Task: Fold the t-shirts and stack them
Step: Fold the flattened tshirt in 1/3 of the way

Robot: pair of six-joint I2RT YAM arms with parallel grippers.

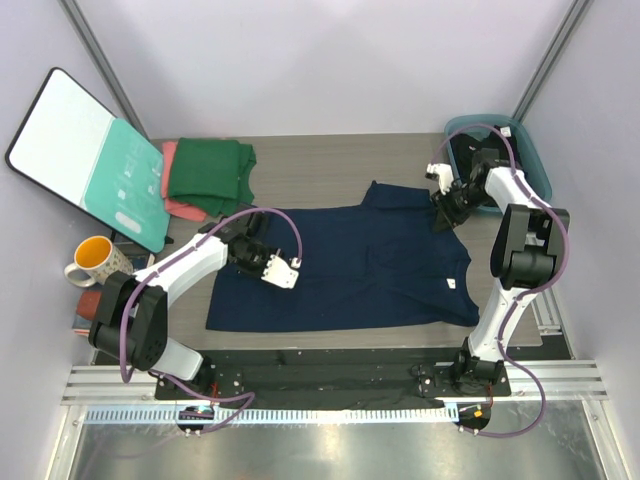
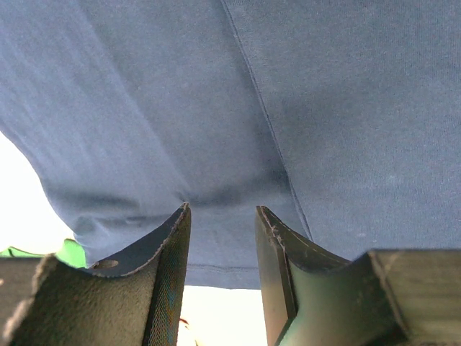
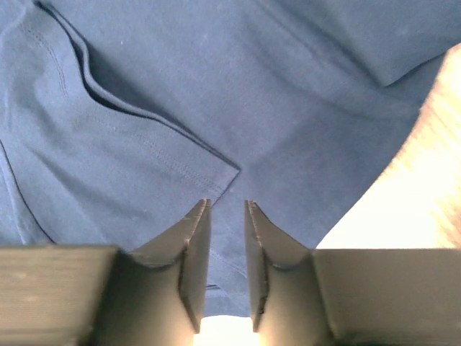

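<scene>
A navy blue t-shirt [image 1: 350, 265] lies spread flat across the middle of the table, one sleeve toward the back. My left gripper [image 1: 262, 262] hovers over its left edge, jaws open; in the left wrist view the gripper [image 2: 223, 209] has mostly navy cloth [image 2: 288, 108] beyond it. My right gripper [image 1: 443, 212] is at the shirt's back right corner. Seen from the right wrist, this gripper [image 3: 227, 203] has its jaws slightly open just above a sleeve hem of the navy shirt [image 3: 216, 86], gripping nothing. A folded dark green t-shirt [image 1: 210, 170] rests on a salmon-pink one [image 1: 172, 190] at the back left.
A teal bin [image 1: 535, 160] at the back right holds dark cloth [image 1: 470, 150]. A teal-and-white board [image 1: 80, 155] leans at the left, with a yellow-and-white mug [image 1: 90, 262] in front of it. Walls close in on both sides.
</scene>
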